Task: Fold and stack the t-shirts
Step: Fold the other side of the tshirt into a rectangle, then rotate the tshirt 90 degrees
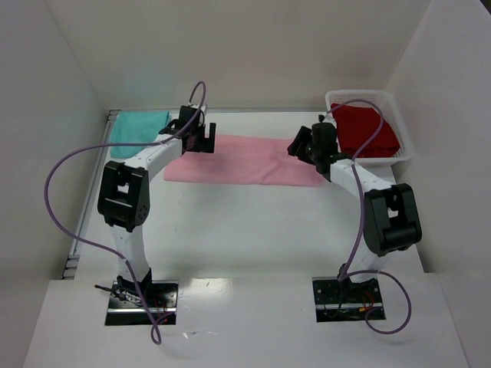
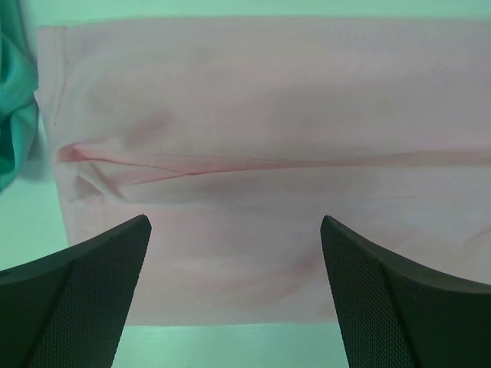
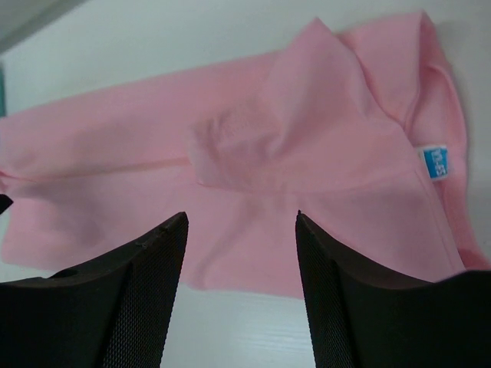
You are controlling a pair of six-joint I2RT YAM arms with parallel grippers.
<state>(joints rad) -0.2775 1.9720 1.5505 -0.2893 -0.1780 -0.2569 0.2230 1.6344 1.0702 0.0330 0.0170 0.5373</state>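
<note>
From above, the pink t-shirt (image 1: 245, 159) lies as a long folded strip on the bench (image 1: 253, 230), with the teal t-shirt (image 1: 138, 126) just beside its left end and the red t-shirt (image 1: 367, 129) in the basket (image 1: 357, 93) at right; the left wrist view shows the left claw (image 2: 234, 226) wide and empty over the pink cloth, and the right wrist view shows the right claw (image 3: 239, 222) partly open and empty above it.

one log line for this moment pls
pink shirt: folded strip | left pincer: open, over hem end | right pincer: open, over collar end | teal shirt: far-left corner | red shirt: in basket
</note>
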